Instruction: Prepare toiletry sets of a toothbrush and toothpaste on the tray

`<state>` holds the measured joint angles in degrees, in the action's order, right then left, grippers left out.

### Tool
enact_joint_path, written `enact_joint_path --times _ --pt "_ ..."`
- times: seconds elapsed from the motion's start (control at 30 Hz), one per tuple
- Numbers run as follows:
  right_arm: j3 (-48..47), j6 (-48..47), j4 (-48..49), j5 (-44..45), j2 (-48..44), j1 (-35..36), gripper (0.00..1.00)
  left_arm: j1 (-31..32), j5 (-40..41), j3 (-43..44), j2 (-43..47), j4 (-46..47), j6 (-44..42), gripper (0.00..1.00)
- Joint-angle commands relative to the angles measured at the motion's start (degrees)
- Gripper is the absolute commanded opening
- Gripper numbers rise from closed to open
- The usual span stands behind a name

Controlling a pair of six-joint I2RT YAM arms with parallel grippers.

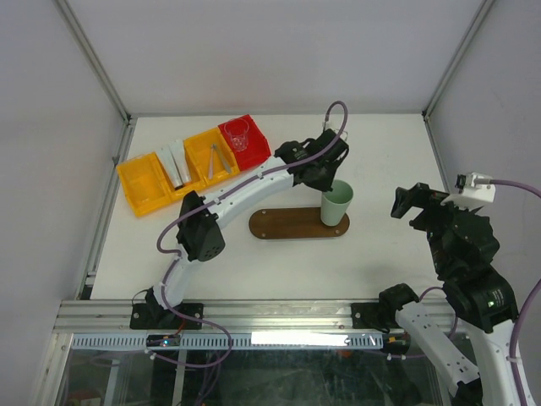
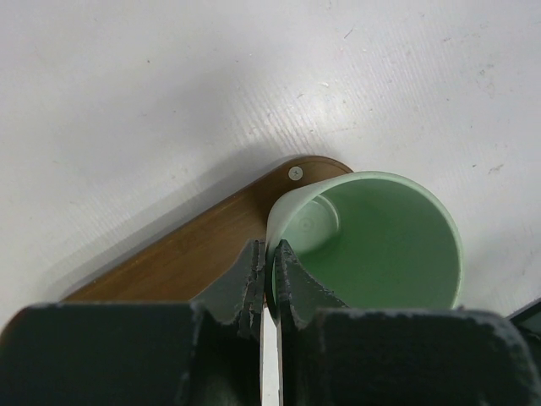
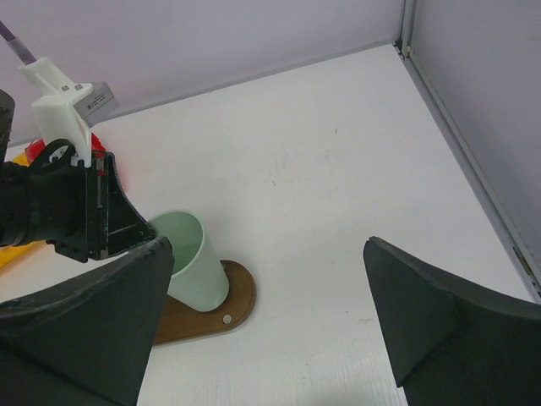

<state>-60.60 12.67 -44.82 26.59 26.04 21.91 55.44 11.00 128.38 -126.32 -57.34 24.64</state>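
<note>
The dark brown oval tray (image 1: 283, 225) lies mid-table. A mint-green cup (image 1: 336, 205) has its base on the tray's right end. My left gripper (image 1: 325, 182) is shut on the cup's near rim, one finger inside and one outside, as the left wrist view shows for the gripper (image 2: 270, 254), cup (image 2: 380, 245) and tray (image 2: 203, 245). Pale tubes (image 1: 177, 162) and thin sticks (image 1: 218, 159) lie in the yellow bins at the back left. My right gripper (image 1: 407, 203) is open and empty, right of the tray; its own view shows the gripper (image 3: 269, 245), cup (image 3: 190, 262) and tray (image 3: 241, 296).
Yellow bins (image 1: 144, 182) and a red bin (image 1: 254, 148) holding a clear glass (image 1: 237, 134) stand in a row at the back left. Enclosure walls and metal posts border the table on the left, back and right.
</note>
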Motion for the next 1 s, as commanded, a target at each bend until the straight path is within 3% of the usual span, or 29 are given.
enact_joint_path --times 0.0,0.97 --pt "0.19 -1.51 3.06 1.06 -0.77 0.23 1.00 0.11 -1.34 3.11 0.11 2.73 0.99 0.02" --pt "1.57 -2.04 4.07 0.39 -2.29 0.27 1.00 1.43 -1.55 -3.42 0.74 7.67 1.62 0.05"
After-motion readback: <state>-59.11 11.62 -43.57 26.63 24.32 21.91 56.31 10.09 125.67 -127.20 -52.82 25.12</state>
